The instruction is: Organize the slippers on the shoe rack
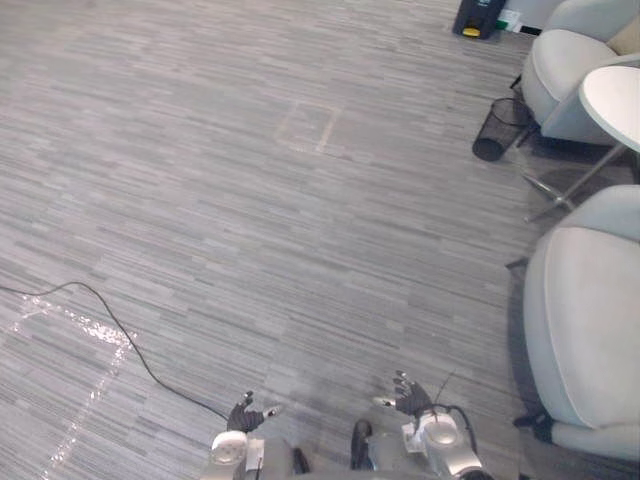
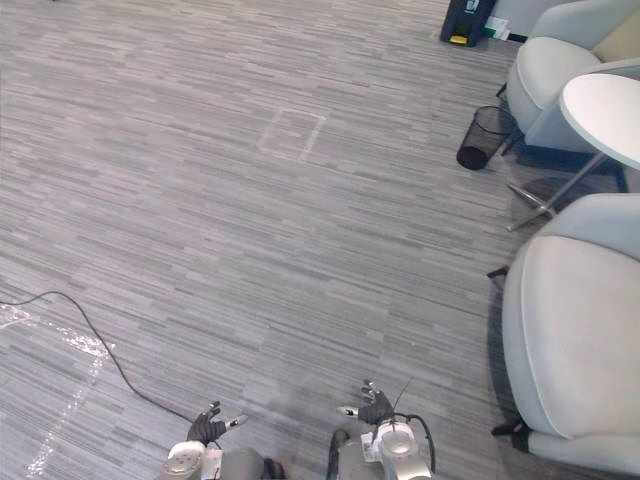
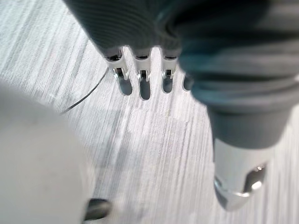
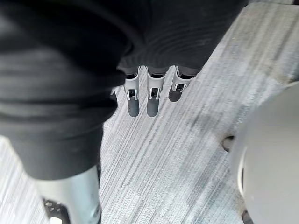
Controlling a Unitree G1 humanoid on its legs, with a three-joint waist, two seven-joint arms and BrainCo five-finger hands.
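My left hand [image 1: 245,414] hangs low at the bottom edge of the eye views over bare grey carpet, its fingers [image 3: 145,86] straight and holding nothing. A little to its right my right hand [image 1: 408,397] is also low over the carpet. Its fingers [image 4: 152,100] are straight and relaxed, with nothing in them. Striped grey carpet [image 1: 250,200] stretches ahead of both hands.
A pale grey armchair [image 1: 590,320] stands close on the right. Farther back on the right are a round white table [image 1: 615,100], a second pale armchair [image 1: 560,70] and a black mesh bin [image 1: 500,128]. A dark box [image 1: 478,18] sits at the far top.
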